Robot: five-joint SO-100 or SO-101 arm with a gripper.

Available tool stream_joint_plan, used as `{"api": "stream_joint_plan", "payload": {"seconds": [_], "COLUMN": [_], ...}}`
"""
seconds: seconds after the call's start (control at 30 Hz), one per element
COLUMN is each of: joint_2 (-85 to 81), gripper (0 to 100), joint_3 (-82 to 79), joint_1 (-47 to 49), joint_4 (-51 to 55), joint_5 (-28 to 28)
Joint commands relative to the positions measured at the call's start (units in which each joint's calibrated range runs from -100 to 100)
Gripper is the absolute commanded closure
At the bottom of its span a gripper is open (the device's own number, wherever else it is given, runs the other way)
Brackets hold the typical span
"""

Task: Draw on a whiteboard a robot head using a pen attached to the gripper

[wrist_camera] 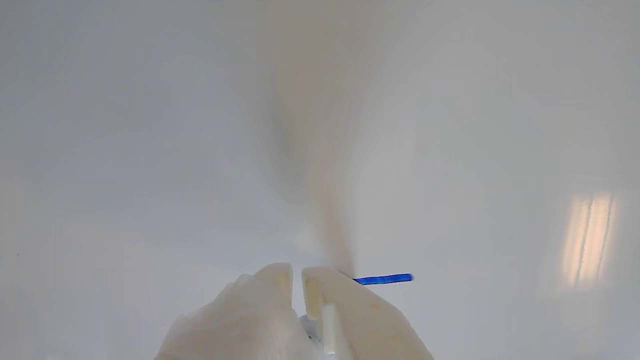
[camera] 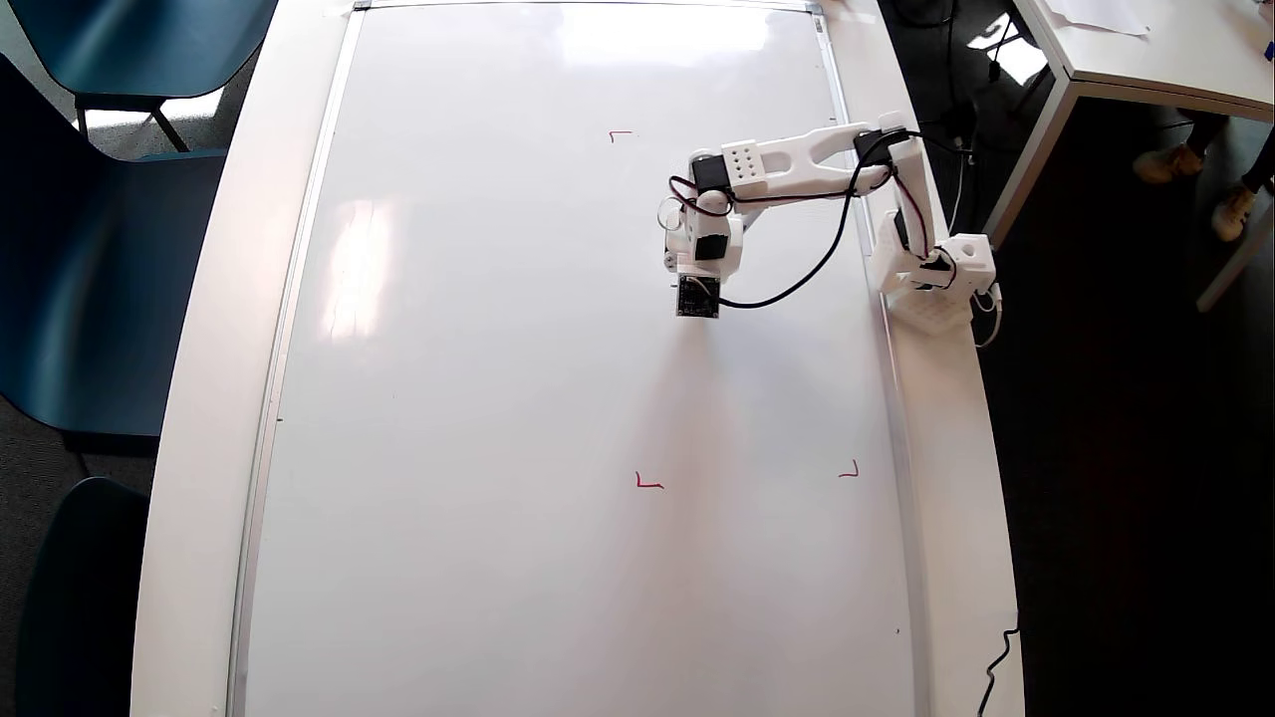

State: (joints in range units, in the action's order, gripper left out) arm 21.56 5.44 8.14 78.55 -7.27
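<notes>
- Gripper [wrist_camera: 297, 272] enters the wrist view from 6 o'clock; its two white fingers [wrist_camera: 340, 310] stand nearly together with a thin slit between. Whether they clamp the pen I cannot tell; no pen is plainly visible.
- Short blue stroke [wrist_camera: 384, 279] on the whiteboard [wrist_camera: 150, 150], running toward 3 o'clock from the right finger's tip.
- Overhead view: gripper [camera: 697, 299] over the whiteboard [camera: 478, 398], toward 2 o'clock of its centre.
- Red corner marks [camera: 648, 482] lie at 6 o'clock of the gripper, apart from it.
</notes>
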Motion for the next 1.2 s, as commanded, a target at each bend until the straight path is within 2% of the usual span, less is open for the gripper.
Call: {"api": "stream_joint_plan", "payload": {"seconds": [0.0, 0.63, 1.17], "joint_2": [-5.2, -20.4, -28.2], "gripper": [99, 99, 99], "joint_3": [-4.8, -24.6, -34.4], "joint_1": [-0.6, -1.3, -3.2], "joint_4": [-1.0, -2.1, -4.0], "joint_5": [-0.1, -0.1, 3.1]}}
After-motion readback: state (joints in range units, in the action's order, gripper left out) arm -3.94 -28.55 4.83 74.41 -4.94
